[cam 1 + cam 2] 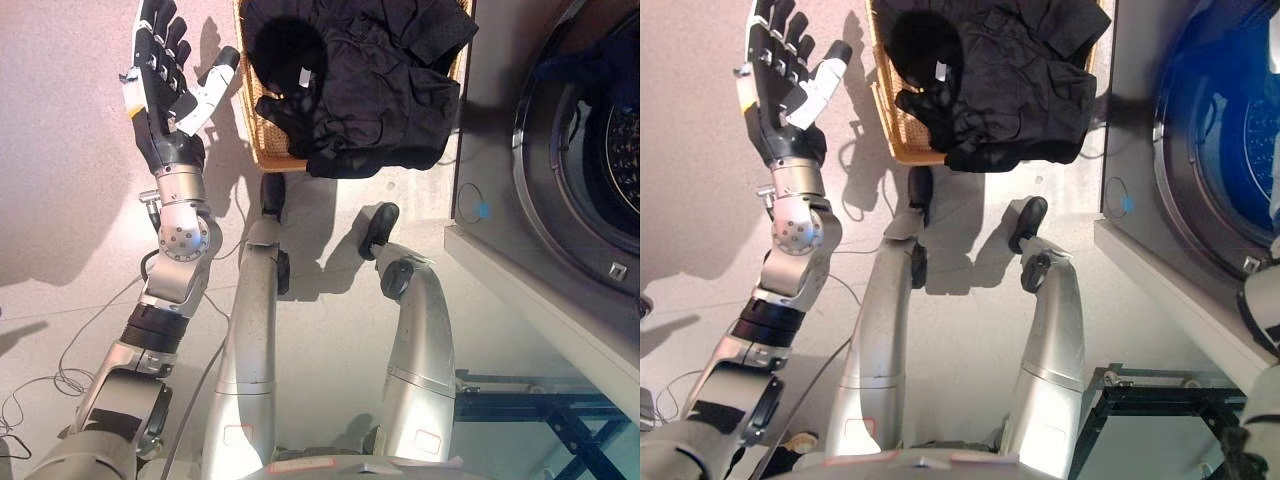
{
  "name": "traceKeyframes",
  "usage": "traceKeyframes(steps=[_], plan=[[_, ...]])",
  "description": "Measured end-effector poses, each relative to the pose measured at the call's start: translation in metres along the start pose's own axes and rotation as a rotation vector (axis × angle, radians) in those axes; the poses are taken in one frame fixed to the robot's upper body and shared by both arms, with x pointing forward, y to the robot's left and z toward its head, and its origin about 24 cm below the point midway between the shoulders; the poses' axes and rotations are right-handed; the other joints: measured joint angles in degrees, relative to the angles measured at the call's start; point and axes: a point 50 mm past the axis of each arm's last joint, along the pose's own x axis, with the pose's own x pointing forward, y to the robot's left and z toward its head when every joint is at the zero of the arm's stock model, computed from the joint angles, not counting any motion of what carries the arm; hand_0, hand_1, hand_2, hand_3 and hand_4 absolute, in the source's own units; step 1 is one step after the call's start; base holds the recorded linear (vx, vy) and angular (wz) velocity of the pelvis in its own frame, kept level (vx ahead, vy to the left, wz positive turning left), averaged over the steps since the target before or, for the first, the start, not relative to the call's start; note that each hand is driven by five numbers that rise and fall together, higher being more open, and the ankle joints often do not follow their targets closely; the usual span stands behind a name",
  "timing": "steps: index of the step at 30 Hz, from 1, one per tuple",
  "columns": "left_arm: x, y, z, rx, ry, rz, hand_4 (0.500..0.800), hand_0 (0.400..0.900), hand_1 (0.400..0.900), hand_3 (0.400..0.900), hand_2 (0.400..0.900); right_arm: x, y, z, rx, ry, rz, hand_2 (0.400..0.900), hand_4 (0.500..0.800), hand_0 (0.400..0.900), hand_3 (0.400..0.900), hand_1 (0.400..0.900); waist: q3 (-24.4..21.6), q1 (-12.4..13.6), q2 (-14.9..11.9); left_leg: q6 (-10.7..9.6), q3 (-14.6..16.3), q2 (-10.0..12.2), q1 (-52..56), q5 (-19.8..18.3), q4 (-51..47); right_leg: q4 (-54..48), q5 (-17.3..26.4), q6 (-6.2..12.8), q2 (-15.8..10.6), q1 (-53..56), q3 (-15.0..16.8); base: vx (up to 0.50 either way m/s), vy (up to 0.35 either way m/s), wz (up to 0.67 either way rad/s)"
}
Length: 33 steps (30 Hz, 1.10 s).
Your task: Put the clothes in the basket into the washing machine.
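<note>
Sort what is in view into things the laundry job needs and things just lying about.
Needed: black clothes, wicker basket, washing machine, left hand raised open beside the basket.
Lying about: dark metal frame on the floor below the machine.

Bright, hard light falls on the pale floor (pixel 60 200), which looks almost washed out at the upper left. Shadows are dark and crisp-edged: the raised left hand (pixel 165 75) throws a clear finger-shaped shadow on the floor just beside the basket (pixel 262 140), towards the right. Broad soft shadow lies across the lower left floor. The dark clothes (pixel 370 80) swallow the light, so their folds are hard to read. The washing machine (pixel 1200 150) door shows a curved sheen along its metal rim. The silver arm surfaces carry bright highlights. Focus is even and sharp across the middle; straight edges bow slightly towards the corners.
</note>
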Motion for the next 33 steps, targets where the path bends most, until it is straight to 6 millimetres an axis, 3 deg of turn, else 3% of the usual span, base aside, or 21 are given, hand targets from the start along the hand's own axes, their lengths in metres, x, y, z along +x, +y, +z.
traceKeyframes(steps=[8, 22, 23, 33], plan=[[-0.001, 0.001, -0.001, 0.009, 0.005, -0.02, 0.8, 0.9, 0.9, 0.9, 0.9, -0.013, 0.018, -0.013, -0.05, 0.014, 0.071, 0.4, 0.5, 0.4, 0.4, 0.4, 0.0, -1.0, 0.0, 0.0, 0.2, 0.1, 1.1, 0.0, -0.5, -0.6, 0.1, 0.12, 0.2, 0.9, 0.1, 0.0, -0.009, -0.04], [-0.003, 0.004, -0.002, 0.02, 0.011, -0.026, 0.8, 0.9, 0.9, 0.9, 0.9, -0.009, 0.015, -0.017, -0.075, 0.02, 0.106, 0.4, 0.5, 0.4, 0.4, 0.4, 0.0, -1.4, 0.0, -0.1, 0.4, 1.0, 1.4, 0.1, -1.4, -2.0, 1.1, 0.16, 1.1, 1.2, 0.1, 0.0, -0.001, 0.0], [-0.003, 0.005, -0.002, 0.021, 0.011, -0.024, 0.8, 0.9, 0.9, 0.9, 0.9, -0.009, 0.015, -0.017, -0.084, 0.018, 0.11, 0.9, 0.8, 0.9, 0.9, 0.9, 0.0, -1.4, 0.0, -0.1, 0.4, 1.0, 1.3, 0.2, -1.4, -2.1, 1.1, 0.16, 1.1, 1.1, 0.1, 0.0, 0.0, 0.0], [-0.004, 0.011, -0.003, 0.028, 0.016, -0.007, 0.8, 0.9, 0.9, 0.9, 0.9, -0.007, 0.012, -0.019, -0.077, 0.027, 0.103, 0.9, 0.8, 0.9, 0.9, 0.9, 0.0, -1.6, 0.0, -0.2, 0.4, 1.0, 0.9, 0.2, -1.9, -2.9, 1.2, 0.31, 1.3, 0.6, 0.1, 0.0, 0.002, -0.04]])
